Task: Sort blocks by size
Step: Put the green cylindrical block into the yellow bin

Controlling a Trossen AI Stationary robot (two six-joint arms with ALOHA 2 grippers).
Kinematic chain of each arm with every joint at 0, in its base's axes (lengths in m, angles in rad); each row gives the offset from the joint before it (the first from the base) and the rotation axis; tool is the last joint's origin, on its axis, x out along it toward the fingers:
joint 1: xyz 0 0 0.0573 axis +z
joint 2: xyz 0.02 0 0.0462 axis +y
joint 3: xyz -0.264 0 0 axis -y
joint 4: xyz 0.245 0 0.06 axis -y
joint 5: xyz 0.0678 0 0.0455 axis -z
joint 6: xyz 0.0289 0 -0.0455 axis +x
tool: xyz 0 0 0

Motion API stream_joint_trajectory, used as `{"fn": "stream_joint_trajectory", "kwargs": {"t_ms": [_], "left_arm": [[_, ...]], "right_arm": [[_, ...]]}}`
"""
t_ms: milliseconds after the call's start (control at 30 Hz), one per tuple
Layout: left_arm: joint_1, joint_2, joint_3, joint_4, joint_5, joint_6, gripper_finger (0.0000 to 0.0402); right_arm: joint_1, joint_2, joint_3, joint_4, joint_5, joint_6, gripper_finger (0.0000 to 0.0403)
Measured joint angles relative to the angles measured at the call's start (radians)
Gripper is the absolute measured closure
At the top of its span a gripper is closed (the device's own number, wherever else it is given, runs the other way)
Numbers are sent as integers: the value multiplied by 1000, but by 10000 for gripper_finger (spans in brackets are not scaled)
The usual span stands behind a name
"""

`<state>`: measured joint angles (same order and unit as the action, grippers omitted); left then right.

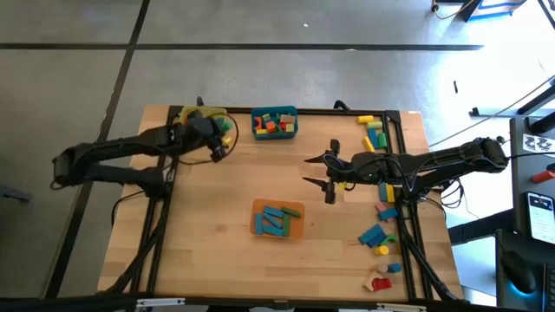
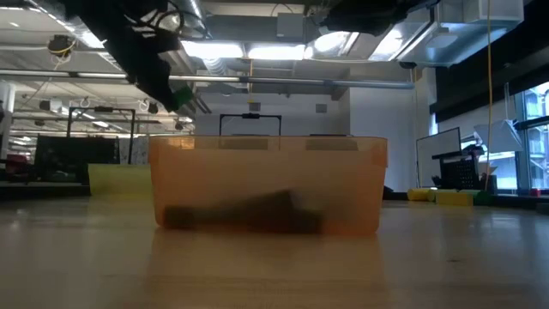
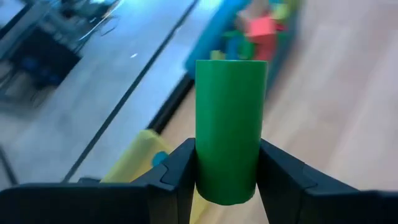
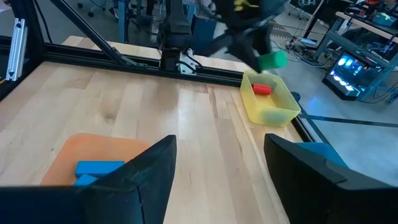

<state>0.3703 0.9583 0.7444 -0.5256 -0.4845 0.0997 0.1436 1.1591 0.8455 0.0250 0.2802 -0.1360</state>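
Left gripper [image 1: 227,139] pinching a green cylinder block [image 3: 231,127] above the yellow bin [image 4: 269,99] at upper left, right gripper [image 1: 314,171] mid-table, jaws spread, empty, loose blocks [image 1: 378,234] along the right edge.

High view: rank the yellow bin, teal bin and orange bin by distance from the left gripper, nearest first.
1. Yellow bin, directly beneath the left gripper, at the table's far left corner.
2. Teal bin, at the far edge, just right of it.
3. Orange bin, mid-table, toward the near edge.
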Motion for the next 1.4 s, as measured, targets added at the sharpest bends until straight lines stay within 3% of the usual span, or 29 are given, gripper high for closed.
{"fn": "stream_joint_trajectory", "kwargs": {"t_ms": [333, 567, 733, 1000, 1400], "left_arm": [[250, 11, 0, 70, 1, -93, 272], [373, 106, 0, 105, 11, -146, 272], [433, 195, -1, 100, 14, -250, 272], [484, 334, 2, 103, 22, -285, 272], [537, 500, 3, 159, 143, -314, 272]], "right_arm": [[0, 0, 0, -8, 0, 0, 162], [0, 0, 0, -8, 0, 0, 162], [0, 0, 0, -8, 0, 0, 162], [0, 0, 0, -9, 0, 0, 162], [0, 0, 0, -9, 0, 0, 162]]}}
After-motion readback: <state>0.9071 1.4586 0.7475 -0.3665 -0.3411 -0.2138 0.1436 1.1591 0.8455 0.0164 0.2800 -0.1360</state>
